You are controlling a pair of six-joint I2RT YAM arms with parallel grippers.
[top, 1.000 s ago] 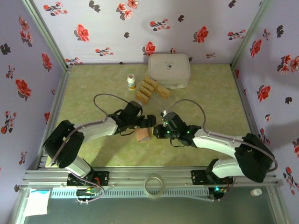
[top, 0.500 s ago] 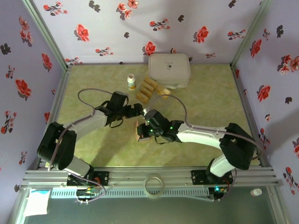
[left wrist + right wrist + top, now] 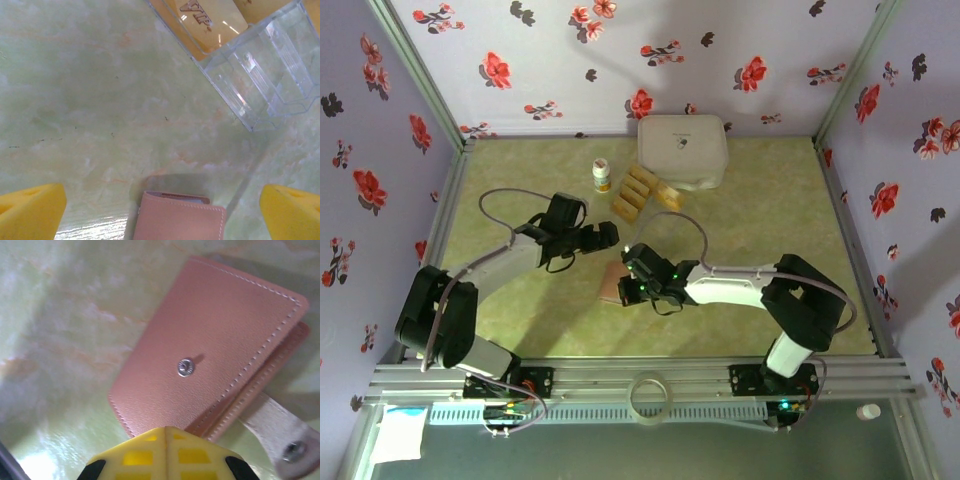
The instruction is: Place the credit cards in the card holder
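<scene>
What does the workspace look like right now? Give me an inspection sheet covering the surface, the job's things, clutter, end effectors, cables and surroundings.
Surface: green marbled tabletop, no spills seen.
Job's things: card holder lies closed on the table with its strap unsnapped. The gold credit cards stand in a clear rack farther back.
Clutter: white box, small bottle, tape roll on the front rail.
End effectors: left end effector open and empty; right end effector shut, tips at the card holder's edge.
Cables: a grey cable loops off each arm; nothing snagged.
Surroundings: floral walls on three sides.
</scene>
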